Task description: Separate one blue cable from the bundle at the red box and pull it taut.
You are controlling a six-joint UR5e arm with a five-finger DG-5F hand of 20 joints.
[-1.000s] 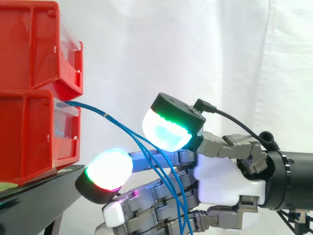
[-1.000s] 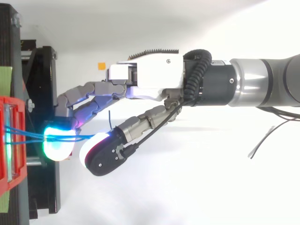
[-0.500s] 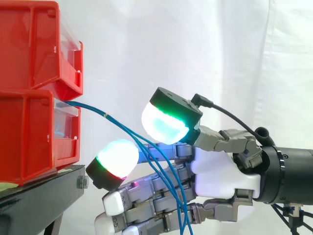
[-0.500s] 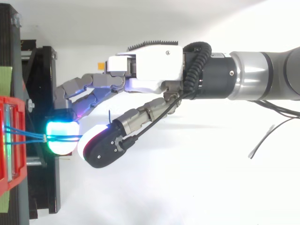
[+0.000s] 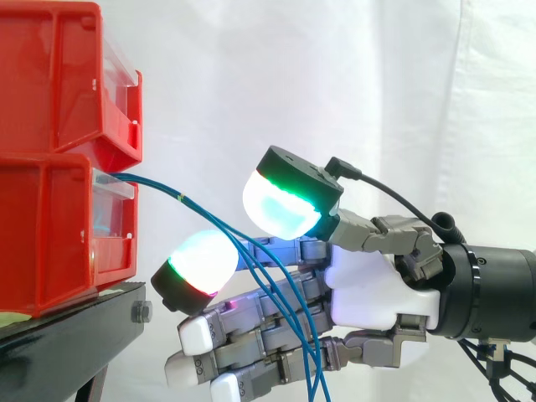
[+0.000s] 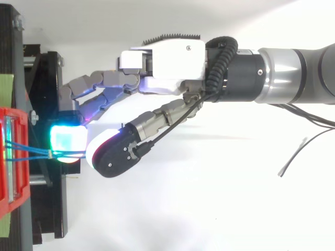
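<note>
— Cables, blue ones, where now?
— Coming out of the front of the red box. Held in a bunch by a tiny tie near the box. Spreading apart after that and hanging down across the hand.
— Anything new since a second ago?
— Yes. Lifted the lower glowing pad up toward the thumb pad. Thumb just moved along with the hand. From above, right beside that lower pad now, slightly closer than before. Raised the whole hand a bit as well.
— Clamped on a cable yet?
— Not yet, by the look of it. Open, with a small gap left between the two pads in the side view. Blue strands running right through that gap.
— Good news for the job?
— Seems so. Looks like closing in for a pinch. Hard to tell how many strands caught in there, one or more.
— Pulled tight already?
— No. Sagging in a soft curve from box to hand. Not split off from the bunch so far.
— So what next, maybe?
— Probably squeeze on one strand only, then draw back away from the box. Careful not to grab two.
</note>
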